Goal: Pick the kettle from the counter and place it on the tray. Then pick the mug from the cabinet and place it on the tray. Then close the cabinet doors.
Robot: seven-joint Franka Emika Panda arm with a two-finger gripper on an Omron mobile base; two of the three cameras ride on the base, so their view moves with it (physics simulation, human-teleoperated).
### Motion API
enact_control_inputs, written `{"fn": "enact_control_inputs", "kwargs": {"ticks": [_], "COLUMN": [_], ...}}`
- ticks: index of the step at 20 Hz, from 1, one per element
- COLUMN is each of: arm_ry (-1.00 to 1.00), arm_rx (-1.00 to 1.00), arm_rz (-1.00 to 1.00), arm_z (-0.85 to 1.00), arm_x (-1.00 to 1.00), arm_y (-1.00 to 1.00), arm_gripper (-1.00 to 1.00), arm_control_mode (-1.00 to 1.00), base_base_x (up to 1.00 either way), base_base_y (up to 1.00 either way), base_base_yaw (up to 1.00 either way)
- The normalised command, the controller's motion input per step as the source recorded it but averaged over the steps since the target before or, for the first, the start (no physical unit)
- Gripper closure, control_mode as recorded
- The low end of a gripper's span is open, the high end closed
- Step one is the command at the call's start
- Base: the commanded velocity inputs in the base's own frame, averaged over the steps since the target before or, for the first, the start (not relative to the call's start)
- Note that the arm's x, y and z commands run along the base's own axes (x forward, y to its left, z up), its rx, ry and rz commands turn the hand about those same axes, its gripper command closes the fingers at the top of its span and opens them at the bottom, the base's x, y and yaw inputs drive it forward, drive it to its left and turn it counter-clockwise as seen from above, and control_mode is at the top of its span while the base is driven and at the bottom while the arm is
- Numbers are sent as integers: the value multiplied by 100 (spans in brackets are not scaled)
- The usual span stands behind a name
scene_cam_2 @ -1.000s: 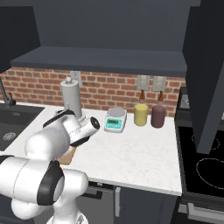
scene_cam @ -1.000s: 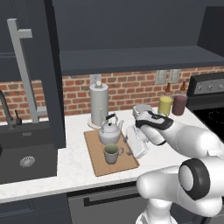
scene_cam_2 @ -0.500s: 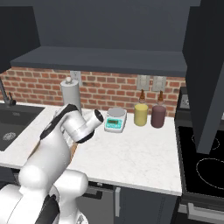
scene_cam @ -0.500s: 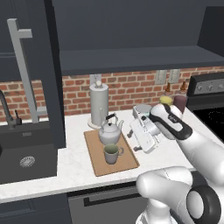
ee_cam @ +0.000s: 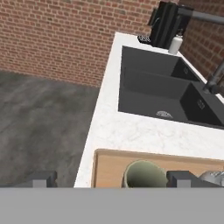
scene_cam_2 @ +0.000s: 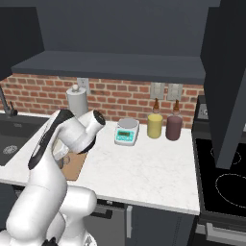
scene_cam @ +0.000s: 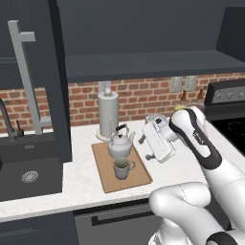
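The silver-grey kettle [scene_cam: 119,143] stands at the back of the wooden tray [scene_cam: 139,176] and the grey-beige mug [scene_cam: 123,168] stands in front of it, both upright. My gripper [scene_cam: 146,147] hangs open above the white counter [scene_cam: 86,184] just right of the tray, pointing left, with nothing between its fingers. In the hand view the gripper [ee_cam: 111,179] looks over the mug [ee_cam: 144,174] and the tray [ee_cam: 107,168]; the kettle [ee_cam: 215,177] shows at the bottom right corner. One cabinet door [scene_cam: 28,81] stands open at the left and another cabinet door [scene_cam_2: 226,81] at the right. The cabinet [scene_cam: 143,64] shelf is dark.
A grey paper-towel holder [scene_cam: 108,115] stands behind the tray. The dark sink [scene_cam: 28,172] with its faucet [scene_cam: 9,122] lies left of the tray. A white scale [scene_cam_2: 127,131], a yellow jar [scene_cam_2: 154,126] and a dark-red jar [scene_cam_2: 173,128] line the brick wall; the stove [scene_cam_2: 226,182] is at the right.
The arm has stretched upward and the hand has lifted a little and turned beside the tray. Kettle and mug have stayed where they were.
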Motion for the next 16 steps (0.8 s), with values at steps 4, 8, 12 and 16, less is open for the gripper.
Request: {"fn": "enact_control_inputs", "kwargs": {"ticks": [4, 8, 12, 16], "arm_ry": [-3, -6, -4, -12], "arm_rx": [0, 0, 0, 0], "arm_rz": [0, 0, 0, 0], "arm_z": [52, 44, 41, 38], "arm_x": [-40, -41, -36, -47], "arm_y": [4, 1, 0, 0], "arm_gripper": [-100, -100, -100, -100], "arm_control_mode": [-100, -100, -100, -100], "base_base_x": [0, 0, 0, 0], "base_base_y": [0, 0, 0, 0], "base_base_yaw": [0, 0, 0, 0]}}
